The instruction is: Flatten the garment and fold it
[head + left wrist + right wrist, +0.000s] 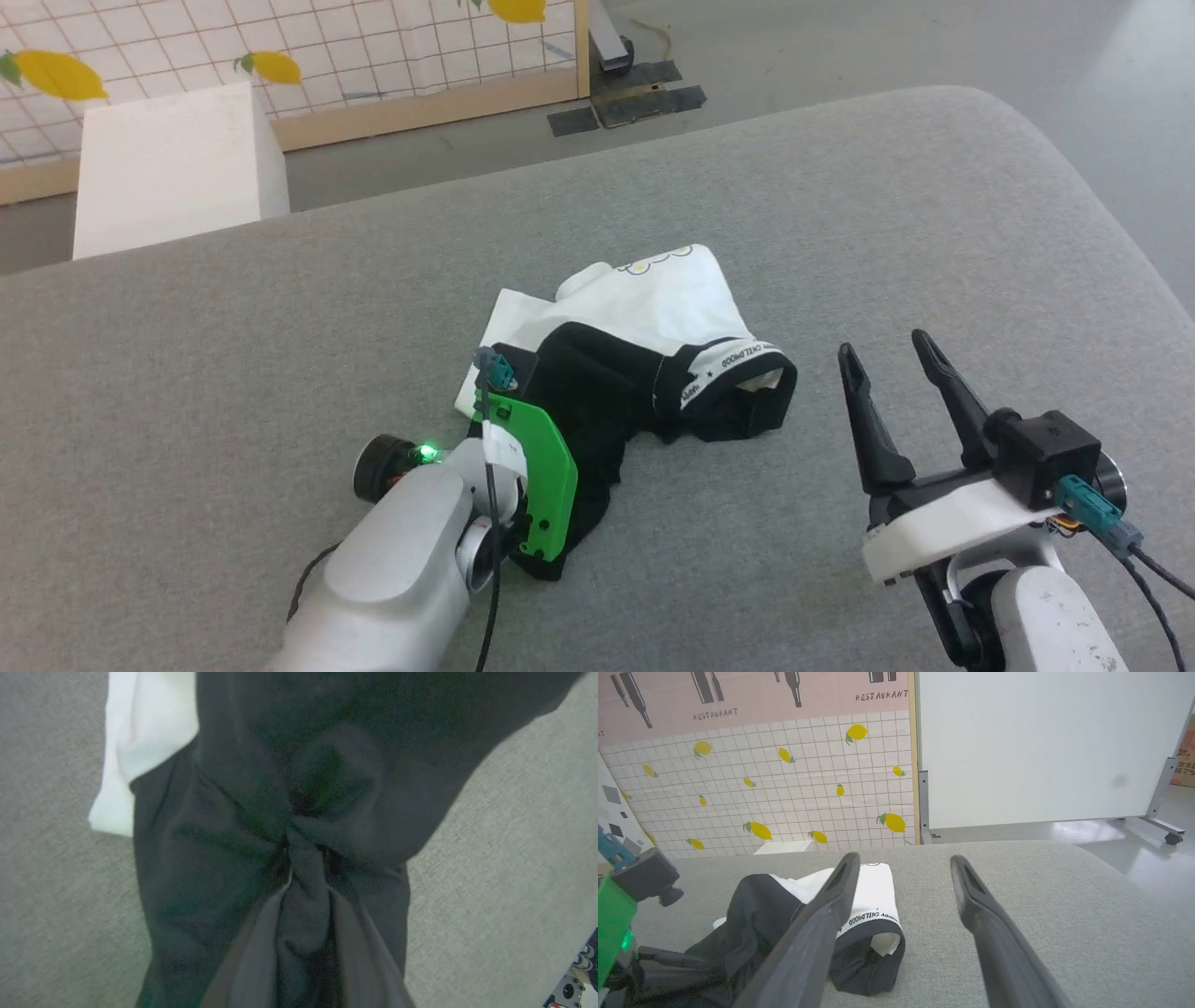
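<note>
A white shirt with long black sleeves and a black collar [653, 308] lies crumpled near the middle of a grey cloth-covered desk [280, 373]. Its long axis runs diagonally: the white body, with a small yellow print at its edge, points to the far side, and a black sleeve trails toward the near left. The collar opening, edged with a white lettered band, faces the robot's right.

In the head view the left arm reaches in from the lower left, its wrist turned down over the sleeve, and a bright green bracket [537, 467] hides the fingers. The left wrist view gives the close look: the left pincer [303, 858] pinches a raised ridge of black cloth, with puckers spreading out from the grip.

The right pincer [882, 347] hovers just right of the collar, fingers spread wide, pointing away from the robot and touching nothing. The right wrist view looks low across the desk into the collar opening, with a lemon-patterned tiled wall [784, 788] and a plain white panel [1041, 742] beyond.
</note>
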`<state>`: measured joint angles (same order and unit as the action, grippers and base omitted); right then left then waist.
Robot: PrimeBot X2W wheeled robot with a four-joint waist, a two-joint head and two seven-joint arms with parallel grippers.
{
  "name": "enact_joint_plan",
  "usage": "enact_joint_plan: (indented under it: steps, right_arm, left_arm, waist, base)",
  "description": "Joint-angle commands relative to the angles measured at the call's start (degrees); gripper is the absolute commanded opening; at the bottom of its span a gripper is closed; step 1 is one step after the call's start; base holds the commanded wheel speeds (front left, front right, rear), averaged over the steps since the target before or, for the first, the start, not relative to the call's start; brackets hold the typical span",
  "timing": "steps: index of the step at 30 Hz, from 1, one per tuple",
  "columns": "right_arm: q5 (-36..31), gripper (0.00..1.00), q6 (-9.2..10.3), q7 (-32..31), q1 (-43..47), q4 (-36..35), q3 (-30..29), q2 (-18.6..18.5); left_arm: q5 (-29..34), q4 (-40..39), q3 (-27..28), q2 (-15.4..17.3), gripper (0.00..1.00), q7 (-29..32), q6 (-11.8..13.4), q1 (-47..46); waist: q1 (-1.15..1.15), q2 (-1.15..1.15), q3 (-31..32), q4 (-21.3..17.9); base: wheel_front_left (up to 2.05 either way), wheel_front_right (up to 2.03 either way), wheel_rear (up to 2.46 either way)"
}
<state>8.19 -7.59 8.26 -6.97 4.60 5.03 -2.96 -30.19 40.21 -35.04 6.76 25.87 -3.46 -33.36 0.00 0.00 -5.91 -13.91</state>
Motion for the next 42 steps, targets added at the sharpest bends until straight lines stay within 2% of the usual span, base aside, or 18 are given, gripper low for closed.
enact_joint_plan:
  steps: [1,5,11,13,15,19,24,32,42]
  right_arm:
    - [0.41,1.00,0.10,0.34,0.58,-0.09,-0.09,0.08]
    - [0.47,1.00,0.10,0.40,0.51,-0.02,-0.45,0.08]
    - [0.29,1.00,0.10,0.40,0.65,-0.55,-0.84,0.08]
    - [0.17,1.00,0.10,0.31,0.84,-0.79,-1.22,0.08]
    - [-0.08,1.00,0.10,0.17,1.11,-1.02,-1.52,0.08]
    - [-0.64,1.00,0.10,-0.34,1.80,-1.54,-2.05,0.08]
    - [-1.35,1.00,0.10,-1.09,2.81,-2.52,-2.93,0.08]
    - [-1.75,1.00,0.10,-2.20,4.23,-3.73,-3.98,0.08]
    - [-1.67,1.00,0.10,-2.99,4.64,-4.05,-3.68,0.08]
  left_arm:
    - [-0.43,0.16,0.09,0.04,1.00,0.54,0.44,1.12]
    - [-1.47,-4.06,2.79,0.31,1.00,-5.48,1.61,1.41]
    - [1.87,-15.47,9.06,3.68,1.00,-30.13,4.69,2.74]
    - [2.34,-17.45,11.07,5.07,1.00,-36.06,5.47,4.30]
    - [2.73,-19.05,12.93,6.38,1.00,-39.13,6.09,6.25]
    - [3.55,-23.03,16.82,8.28,1.00,-40.73,7.09,11.91]
    - [5.62,-29.77,22.30,8.13,1.00,-40.84,7.12,20.44]
    - [9.38,-34.96,28.92,4.55,1.00,-40.86,5.36,30.40]
    - [13.55,-35.63,31.20,0.51,1.00,-40.86,2.47,31.80]
  waist:
    - [0.00,0.00,-0.28,1.13]
    - [0.00,0.00,0.02,3.26]
    - [0.00,0.00,0.96,6.40]
    - [0.00,0.00,1.28,7.30]
    - [0.00,0.00,1.64,8.10]
    - [0.00,0.00,2.31,9.40]
    - [0.00,0.00,2.82,10.98]
    - [0.00,0.00,3.04,12.86]
    - [0.00,0.00,3.15,13.48]
  base:
    - [0.00,0.00,0.00]
    - [0.00,0.00,0.00]
    - [0.00,0.00,0.00]
    - [0.00,0.00,0.00]
    - [0.00,0.00,0.00]
    - [0.00,0.00,0.00]
    - [0.00,0.00,0.00]
    - [0.00,0.00,0.00]
    - [0.00,0.00,0.00]
